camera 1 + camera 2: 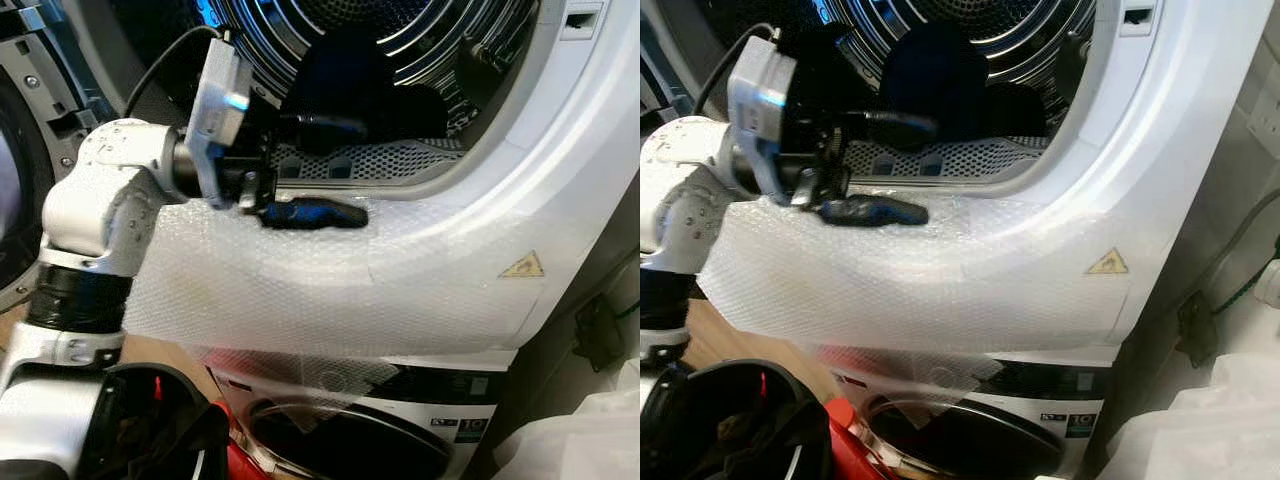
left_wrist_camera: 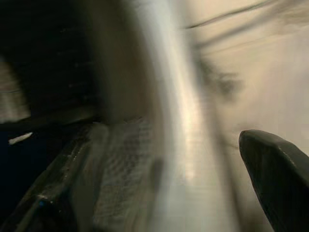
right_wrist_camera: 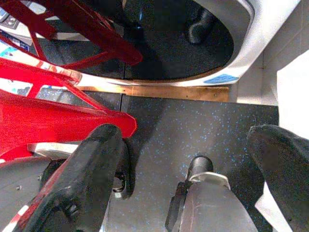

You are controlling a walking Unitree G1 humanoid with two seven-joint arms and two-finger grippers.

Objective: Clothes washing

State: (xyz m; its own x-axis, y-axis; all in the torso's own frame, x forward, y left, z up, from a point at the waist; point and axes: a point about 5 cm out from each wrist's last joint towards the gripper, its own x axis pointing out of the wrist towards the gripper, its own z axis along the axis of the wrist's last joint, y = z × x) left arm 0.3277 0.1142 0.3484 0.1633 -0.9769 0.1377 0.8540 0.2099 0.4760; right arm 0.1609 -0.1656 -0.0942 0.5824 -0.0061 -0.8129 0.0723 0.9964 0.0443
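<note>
Viewing: we look down on the open drum [image 1: 400,60] of the upper machine, top centre of the head views.
Left pincer: we see the left pincer [image 1: 320,170] at centre left of the frame, at the drum's door opening; its two black fingers [image 1: 315,213] stand apart, one above the other, released, with nothing between them.
Lower finger: it hangs in the air in front of the bubble wrap [image 1: 330,290] that covers the machine's white front rim.
Clothes: we find dark clothes [image 1: 935,80] inside the drum, upper centre, behind the perforated grille [image 1: 930,157].
Left wrist view: blurred; we make out one finger tip [image 2: 277,174] and pale streaks.
Right pincer: in the right wrist view the right pincer [image 3: 193,169] points at the speckled dark floor [image 3: 193,125]; its fingers are spread apart, released.
Red basket: a red basket [image 3: 43,96] sits at the left of that view.
Lower machine: the lower machine's dark door [image 1: 350,440] is at bottom centre.
Warning label: a yellow triangle [image 1: 523,266] sits at right centre.
</note>
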